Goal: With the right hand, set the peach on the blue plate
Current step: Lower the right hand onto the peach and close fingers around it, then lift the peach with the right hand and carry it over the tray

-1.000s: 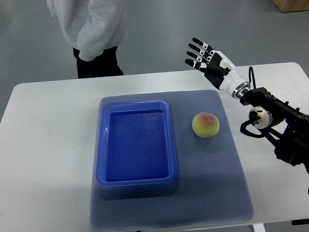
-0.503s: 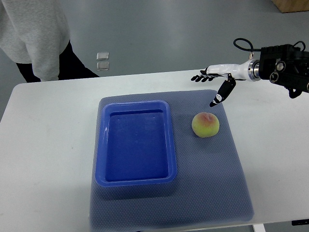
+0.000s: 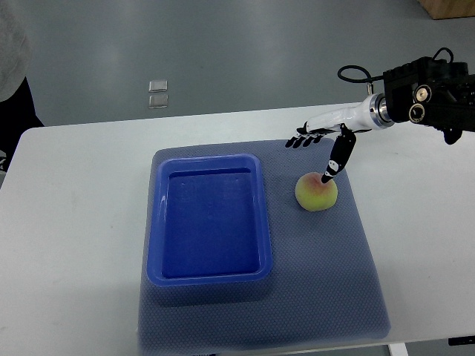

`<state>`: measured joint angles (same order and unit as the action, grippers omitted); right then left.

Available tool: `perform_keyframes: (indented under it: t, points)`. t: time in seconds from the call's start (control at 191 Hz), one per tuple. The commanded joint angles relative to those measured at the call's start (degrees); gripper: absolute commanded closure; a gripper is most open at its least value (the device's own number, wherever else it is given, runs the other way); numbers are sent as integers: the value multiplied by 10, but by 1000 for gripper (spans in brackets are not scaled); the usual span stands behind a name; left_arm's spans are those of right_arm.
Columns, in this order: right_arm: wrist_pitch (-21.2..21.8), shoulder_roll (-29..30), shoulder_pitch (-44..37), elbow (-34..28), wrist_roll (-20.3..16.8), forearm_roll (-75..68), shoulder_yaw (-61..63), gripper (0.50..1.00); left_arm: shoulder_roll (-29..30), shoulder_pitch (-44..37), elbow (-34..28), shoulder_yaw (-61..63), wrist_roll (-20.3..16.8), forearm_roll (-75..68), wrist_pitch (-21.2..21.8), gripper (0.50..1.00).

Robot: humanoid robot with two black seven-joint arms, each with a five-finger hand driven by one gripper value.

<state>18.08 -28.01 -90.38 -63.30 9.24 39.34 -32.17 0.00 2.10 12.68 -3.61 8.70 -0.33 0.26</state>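
As seen from the top view, steeply downward:
Counter (image 3: 74,222): white, carrying a grey-blue textured mat (image 3: 326,282).
Blue plate (image 3: 159,222): a deep rectangular tray on the mat's left half, nothing in it.
Peach (image 3: 316,192): yellow-green with a pink blush, resting on the mat at 3 o'clock from the blue plate, apart from its rim.
Right hand (image 3: 320,136): entering from the right edge, at 12 o'clock from the peach.
Fingers (image 3: 300,141): spread and holding nothing; the thumb (image 3: 335,161) points down, its tip at the peach's top, contact uncertain.
Person: dark clothing at the left edge, 10 o'clock.
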Motion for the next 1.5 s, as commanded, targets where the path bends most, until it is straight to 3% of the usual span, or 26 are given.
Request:
perform_keyframes:
  t: [0.0, 0.351, 0.455, 0.77, 0.89, 0.963, 1.058, 1.147, 1.34, 1.476, 1.492]
  points:
    - [-2, -1, 3, -2, 1, 3, -10, 570, 0, 0, 0, 0, 0, 0, 0, 500]
    - [-7, 4, 38, -4, 3, 26, -10, 570, 0, -1, -1, 0, 0, 0, 0, 500]
    - [-41, 5, 58, -4, 6, 28, -10, 572, 0, -1, -2, 1, 0, 0, 0, 500]
    - [-89, 10, 86, 3, 8, 32, -10, 589, 0, -1, -2, 1, 0, 0, 0, 500]
    - [-108, 14, 94, 4, 11, 32, -10, 728, 0, -1, -1, 1, 0, 0, 0, 500]
    - [-115, 15, 102, 5, 12, 32, -10, 856, 0, -1, -1, 1, 0, 0, 0, 500]
    - [-117, 16, 104, 5, 12, 32, -10, 895, 0, -1, -2, 1, 0, 0, 0, 500]
    - [-118, 15, 103, 5, 12, 32, -10, 1000, 0, 0, -2, 0, 0, 0, 0, 500]
    - [-117, 5, 93, 4, 11, 30, -7, 1000, 0, -1, -2, 0, 0, 0, 0, 500]
    - [-106, -23, 30, -23, 11, 28, -3, 1000, 0, -1, -4, 0, 0, 0, 0, 500]
    - [-94, -43, -8, -46, 11, 25, -4, 1000, 0, -1, -5, 0, 0, 0, 0, 500]
